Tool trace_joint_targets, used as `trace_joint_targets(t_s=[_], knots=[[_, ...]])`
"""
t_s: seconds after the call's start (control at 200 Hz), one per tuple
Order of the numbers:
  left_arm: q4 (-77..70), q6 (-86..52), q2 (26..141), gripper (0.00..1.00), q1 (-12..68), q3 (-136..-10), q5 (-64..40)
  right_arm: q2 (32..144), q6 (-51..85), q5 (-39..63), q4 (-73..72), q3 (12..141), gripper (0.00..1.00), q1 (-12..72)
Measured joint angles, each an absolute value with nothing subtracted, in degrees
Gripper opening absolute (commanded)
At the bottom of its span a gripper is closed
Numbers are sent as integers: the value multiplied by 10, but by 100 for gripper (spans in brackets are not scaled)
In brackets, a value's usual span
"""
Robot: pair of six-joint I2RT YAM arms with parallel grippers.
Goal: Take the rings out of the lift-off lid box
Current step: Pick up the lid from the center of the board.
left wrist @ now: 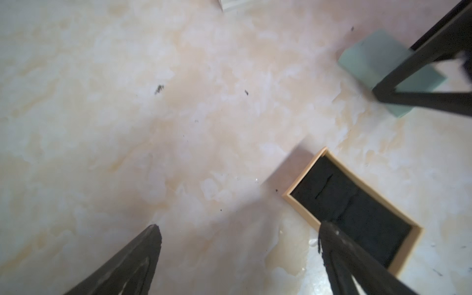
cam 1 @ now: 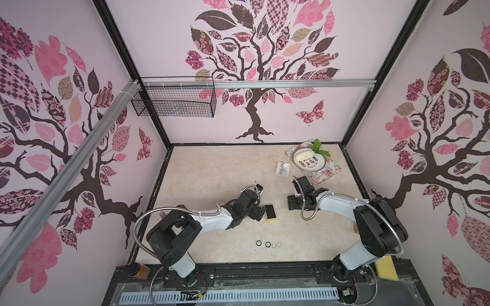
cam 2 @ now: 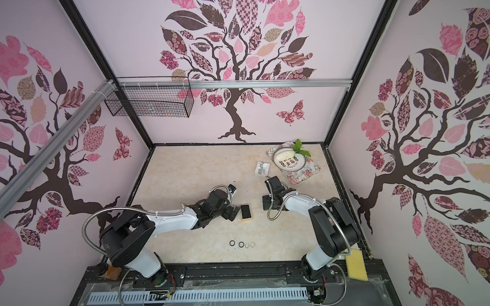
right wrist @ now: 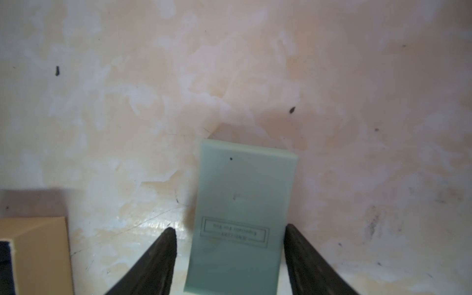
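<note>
Four rings (cam 1: 268, 244) lie in a row on the table (cam 1: 212, 172), well apart from the open tan box (cam 1: 270, 212), on its robot-base side. The left gripper (left wrist: 240, 227) hangs spread wide just beside the box. On the box's other side, the right gripper (right wrist: 231, 228) straddles a pale green lid (right wrist: 242, 191), not yet clamped

Soft, diffuse light is filling the enclosure in both top views. It is washing the marbled tabletop (cam 1: 212, 172) pale cream and leaving only faint shadows around the open tan box (cam 1: 270, 210). The wide lens is splaying the black frame posts (cam 1: 117, 39) far behind the box. In the left wrist view the box (left wrist: 362, 204) is casting a soft mauve shadow beside itself, and everything is looking slightly smeared. In the right wrist view glare is shining on the tabletop between the box (right wrist: 38, 255) and the hazy green lid (right wrist: 242, 204).
</note>
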State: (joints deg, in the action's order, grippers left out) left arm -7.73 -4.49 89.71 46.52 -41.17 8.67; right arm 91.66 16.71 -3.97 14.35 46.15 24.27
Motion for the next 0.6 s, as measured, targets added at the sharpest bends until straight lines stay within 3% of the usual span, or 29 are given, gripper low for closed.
trace_joint_targets(t_s=[0.18,0.415,0.6], knots=[[-71,-45,775,98,465,-355,83,925,166,-45,147,467,51,242],[-36,-43,630,98,465,-298,62,917,166,-45,171,470,50,243],[-10,-33,581,98,465,-276,57,868,169,-45,215,471,50,263]])
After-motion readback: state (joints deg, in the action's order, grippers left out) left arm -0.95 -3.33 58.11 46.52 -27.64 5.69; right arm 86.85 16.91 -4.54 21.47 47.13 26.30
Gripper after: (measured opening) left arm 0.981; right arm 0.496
